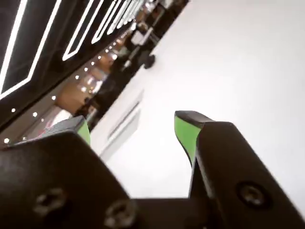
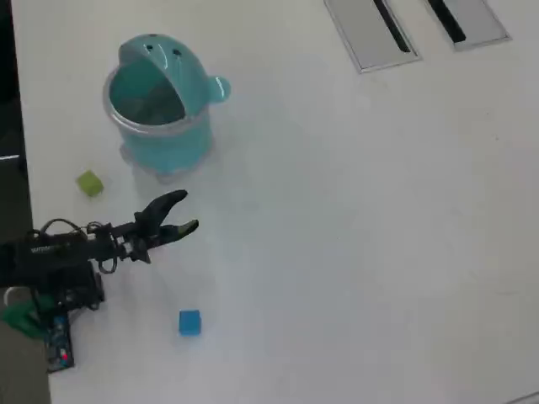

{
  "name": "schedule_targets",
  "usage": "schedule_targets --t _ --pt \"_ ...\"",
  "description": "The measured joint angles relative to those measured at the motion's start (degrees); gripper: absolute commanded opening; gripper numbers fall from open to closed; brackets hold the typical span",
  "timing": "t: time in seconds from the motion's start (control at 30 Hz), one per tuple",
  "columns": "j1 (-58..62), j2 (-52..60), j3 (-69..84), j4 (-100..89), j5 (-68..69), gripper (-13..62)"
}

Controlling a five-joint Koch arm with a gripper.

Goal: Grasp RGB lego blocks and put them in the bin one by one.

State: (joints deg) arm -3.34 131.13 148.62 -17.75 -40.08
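Overhead, gripper [image 2: 189, 212] empty, fingers apart — yellow-green block [image 2: 89, 183], blue block [image 2: 189, 322], bin [image 2: 160, 139] visible — red block unseen.

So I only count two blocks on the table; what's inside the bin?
Overhead, the bin shows only a shadowed teal interior; no block is visible. Its hood covers part of the opening, so a block could be hidden there.

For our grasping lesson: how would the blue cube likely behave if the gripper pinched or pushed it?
The blue cube looks rigid with flat faces, so it should slide, not roll. Being small, it is probably light and may skid on the smooth white table. The open gripper should span it.
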Motion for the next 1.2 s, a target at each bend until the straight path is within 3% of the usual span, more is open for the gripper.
schedule_targets --t 0.17,0.4,0.6,0.8,1.2 --pt "-5.45 0.00 -10.02 12.83 -12.13 34.6" --pt "-15.91 0.00 -21.80 33.75 -13.71 34.2" --pt "-21.53 0.00 -22.06 39.81 -19.60 34.3" --pt "-22.15 0.00 -21.97 42.80 -43.68 34.0" --pt "-27.69 0.00 -22.06 56.69 -52.38 33.5"
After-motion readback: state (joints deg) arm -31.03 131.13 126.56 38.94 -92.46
